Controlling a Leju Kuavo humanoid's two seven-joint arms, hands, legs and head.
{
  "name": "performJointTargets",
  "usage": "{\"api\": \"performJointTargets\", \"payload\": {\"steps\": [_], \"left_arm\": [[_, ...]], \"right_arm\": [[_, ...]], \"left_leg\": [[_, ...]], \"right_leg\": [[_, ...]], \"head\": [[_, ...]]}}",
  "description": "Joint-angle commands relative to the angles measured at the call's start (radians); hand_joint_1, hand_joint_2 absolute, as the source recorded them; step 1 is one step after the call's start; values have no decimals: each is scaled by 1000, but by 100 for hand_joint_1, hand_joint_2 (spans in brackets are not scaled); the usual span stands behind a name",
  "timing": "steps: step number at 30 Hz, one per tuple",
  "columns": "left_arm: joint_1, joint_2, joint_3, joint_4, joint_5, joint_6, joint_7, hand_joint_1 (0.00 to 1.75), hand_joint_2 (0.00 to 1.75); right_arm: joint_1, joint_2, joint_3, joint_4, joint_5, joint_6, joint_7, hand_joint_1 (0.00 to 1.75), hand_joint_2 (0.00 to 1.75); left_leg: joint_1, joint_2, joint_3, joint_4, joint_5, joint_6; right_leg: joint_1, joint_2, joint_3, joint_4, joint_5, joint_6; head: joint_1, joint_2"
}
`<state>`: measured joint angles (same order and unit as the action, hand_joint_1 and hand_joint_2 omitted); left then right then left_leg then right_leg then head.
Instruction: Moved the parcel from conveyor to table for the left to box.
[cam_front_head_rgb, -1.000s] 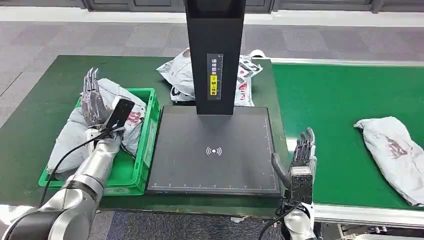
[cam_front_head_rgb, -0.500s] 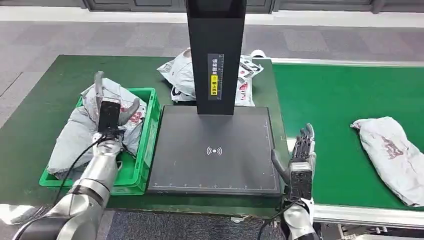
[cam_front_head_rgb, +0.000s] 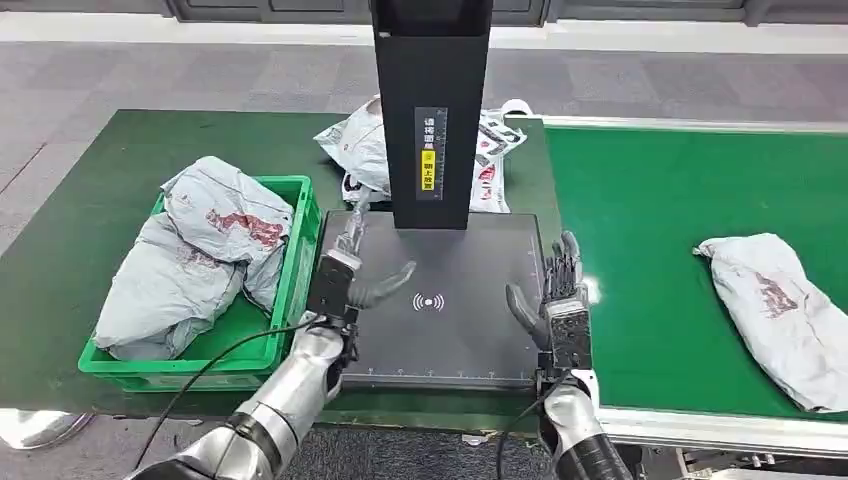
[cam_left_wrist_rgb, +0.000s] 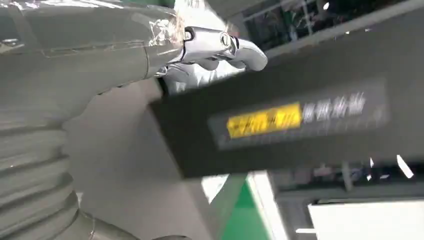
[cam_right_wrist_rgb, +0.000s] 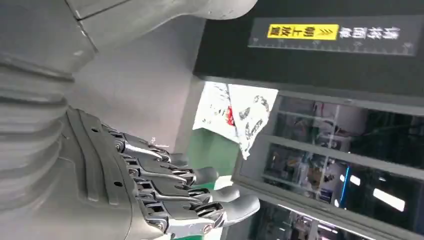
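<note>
left hand (cam_front_head_rgb: 345, 280): hanging over the left edge of the black scanner pad (cam_front_head_rgb: 450, 340), fingers spread, thumb sticking out toward the middle, nothing in it

right hand (cam_front_head_rgb: 555, 300): over the pad's right edge, fingers apart and pointing up, also empty. Wrist cam backs that up, the fingers (cam_right_wrist_rgb: 200, 195) aren't curled round anything

parcel (cam_front_head_rgb: 785, 315): grey poly bag with red print, lying on the green conveyor (cam_front_head_rgb: 660, 200) way off to the right, well apart from both hands

green crate (cam_front_head_rgb: 275, 330): left of the pad, 2 grey bags (cam_front_head_rgb: 195, 255) piled in it and spilling over the rim

scanner post (cam_front_head_rgb: 430, 110): black column with a yellow label, at the pad's far edge

white bag (cam_front_head_rgb: 365, 150): behind the post on the table
</note>
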<state>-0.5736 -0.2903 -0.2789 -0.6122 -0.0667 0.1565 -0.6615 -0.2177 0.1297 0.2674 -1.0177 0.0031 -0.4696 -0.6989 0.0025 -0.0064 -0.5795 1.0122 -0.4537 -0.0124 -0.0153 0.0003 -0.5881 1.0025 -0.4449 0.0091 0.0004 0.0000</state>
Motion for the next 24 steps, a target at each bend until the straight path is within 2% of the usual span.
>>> {"api": "performJointTargets", "payload": {"steps": [1,8,17,24], "left_arm": [[-11,-17,-117,138,19,24,-23,0,175],[-3,-5,-145,113,36,45,-14,0,175],[-11,10,-122,130,68,69,-15,0,175],[-9,10,-86,125,96,100,-23,0,175]], "right_arm": [[-49,3,52,117,-3,-12,1,0,175],[-49,-3,48,133,-2,-15,1,0,175],[-82,-4,38,197,8,-31,1,0,175],[-112,-25,20,264,53,-140,1,0,175]], "left_leg": [[1,2,1,-1,0,0],[0,2,0,-1,0,0],[1,3,0,-1,0,0],[1,3,0,-2,1,0]], "right_leg": [[1,2,1,-2,1,-1],[0,1,0,-1,1,-1],[1,2,0,-1,1,-1],[1,2,0,-3,2,-1]], "head": [[0,0],[0,0],[0,0],[0,0]]}}
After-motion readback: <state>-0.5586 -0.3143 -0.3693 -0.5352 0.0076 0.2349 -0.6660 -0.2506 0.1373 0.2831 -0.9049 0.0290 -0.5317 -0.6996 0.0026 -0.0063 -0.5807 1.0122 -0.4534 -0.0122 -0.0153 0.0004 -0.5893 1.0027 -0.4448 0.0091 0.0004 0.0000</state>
